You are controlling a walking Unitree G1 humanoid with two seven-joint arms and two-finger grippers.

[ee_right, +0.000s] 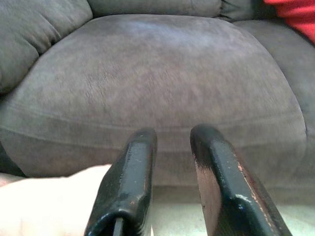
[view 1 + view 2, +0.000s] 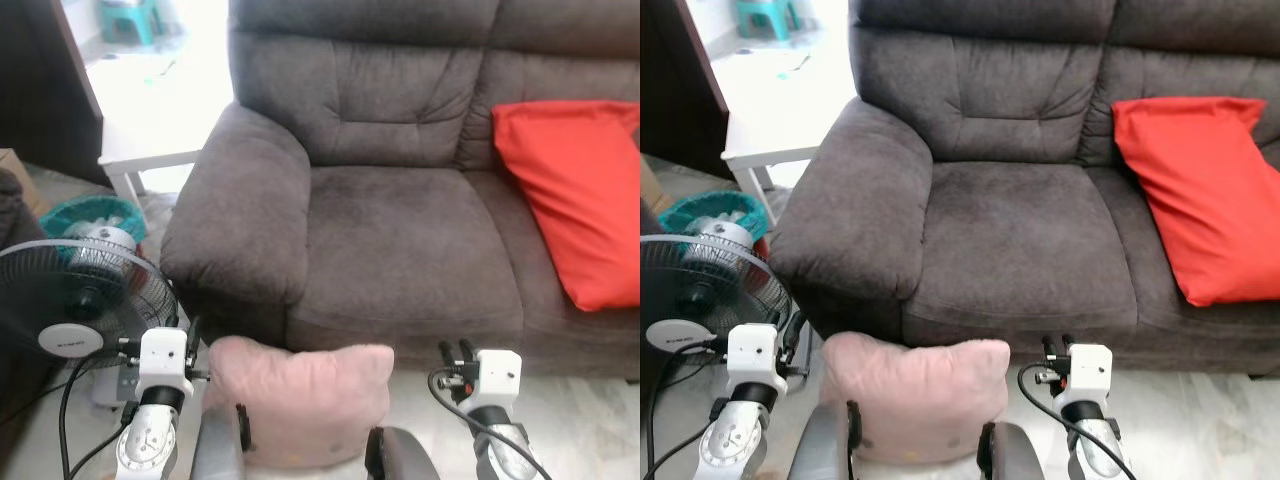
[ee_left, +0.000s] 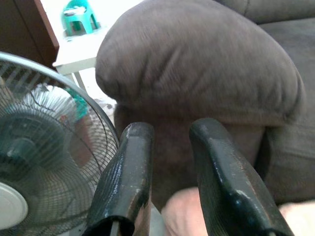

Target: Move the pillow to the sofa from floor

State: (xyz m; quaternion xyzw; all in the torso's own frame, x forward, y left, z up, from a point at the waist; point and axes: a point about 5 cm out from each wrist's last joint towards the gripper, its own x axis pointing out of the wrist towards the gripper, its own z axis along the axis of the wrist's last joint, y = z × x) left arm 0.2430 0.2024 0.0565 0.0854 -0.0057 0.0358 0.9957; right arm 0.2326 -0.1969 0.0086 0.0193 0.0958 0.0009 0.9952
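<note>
Head views: a pink pillow (image 2: 298, 400) is seen low in frame, directly in front of the dark grey sofa (image 2: 400, 250), its top edge abt level w/ the base of the seat front; whether it rests on the floor or is propped between the robot's forearms can't be told. The left gripper (image 2: 188, 338) is raised just beside the pillow's left top corner, the right gripper (image 2: 457, 352) a little apart from its right top corner; neither is closed on the fabric. A red cushion (image 2: 580, 190) leans on the sofa's right seat, so the left seat is free. A standing fan (image 2: 70, 310) is near the left arm, w/ a white side table (image 2: 145, 160) behind it. Left wrist view: the two black fingers (image 3: 125, 182) are seen a modest gap apart, nothing between them; the sofa armrest is ahead, the fan grille to one side, a sliver of pink pillow by the fingertips. Right wrist view: fingers (image 1: 130, 182) likewise parted by a narrow gap and empty, w/ the seat cushion front ahead and a pale pink corner of pillow alongside. Step judged: pillow is bracketed by both arms but not yet secured or lifted onto the seat. Next move would call for pressing it from both sides, or pinching a corner, then raising it over the seat lip and fwd onto the free seat, w/ the left arm kept off the fan.
</note>
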